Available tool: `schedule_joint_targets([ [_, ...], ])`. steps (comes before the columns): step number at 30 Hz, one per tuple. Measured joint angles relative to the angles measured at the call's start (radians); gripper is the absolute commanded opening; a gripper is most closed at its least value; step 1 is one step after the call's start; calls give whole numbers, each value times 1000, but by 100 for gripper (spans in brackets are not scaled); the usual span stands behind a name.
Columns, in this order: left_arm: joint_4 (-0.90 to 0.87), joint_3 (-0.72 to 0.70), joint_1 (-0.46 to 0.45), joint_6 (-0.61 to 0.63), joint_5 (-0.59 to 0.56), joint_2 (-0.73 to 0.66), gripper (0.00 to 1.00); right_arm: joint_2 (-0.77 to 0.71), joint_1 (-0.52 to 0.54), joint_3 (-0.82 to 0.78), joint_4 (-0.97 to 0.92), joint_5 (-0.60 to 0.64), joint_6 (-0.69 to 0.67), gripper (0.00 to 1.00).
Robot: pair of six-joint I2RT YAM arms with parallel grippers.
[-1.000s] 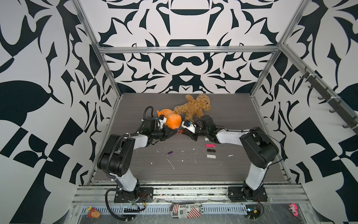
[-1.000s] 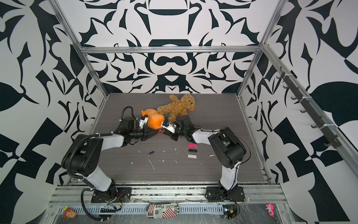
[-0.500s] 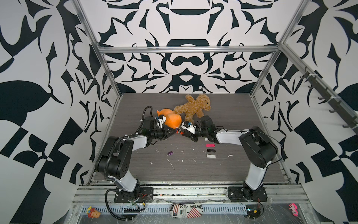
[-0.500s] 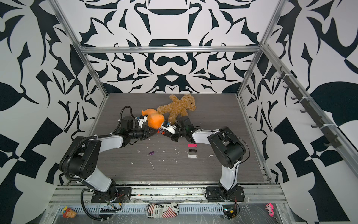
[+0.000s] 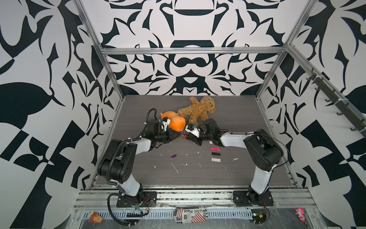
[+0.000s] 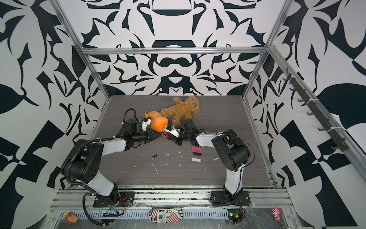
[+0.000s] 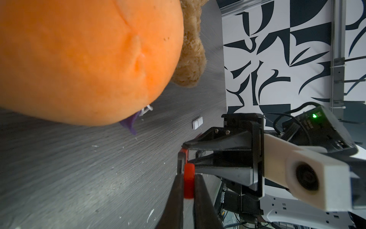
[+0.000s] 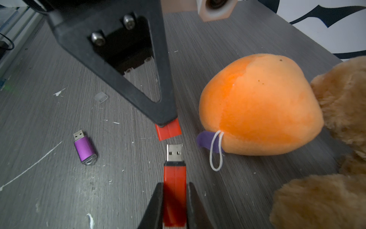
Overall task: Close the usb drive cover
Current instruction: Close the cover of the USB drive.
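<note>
R tool (image 8: 174,191) holds USB drive (image 8: 175,176); L tool (image 7: 188,178) holds cap (image 8: 168,131)

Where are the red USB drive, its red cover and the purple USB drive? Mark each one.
red USB drive (image 8: 174,178): right wrist view, on its red body.
red cover (image 8: 169,129): right wrist view, on its exposed end.
purple USB drive (image 8: 84,147): right wrist view, on its purple casing.
</note>
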Motion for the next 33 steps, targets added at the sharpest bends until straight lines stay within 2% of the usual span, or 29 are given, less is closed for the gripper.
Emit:
schedule_joint_targets([
  [25, -10, -2, -22, 40, -36, -7, 0, 0, -2, -4, 51, -69, 47, 15],
  [33, -18, -2, -19, 51, 9, -4, 0, 0, -11, -13, 62, -102, -44, 14],
])
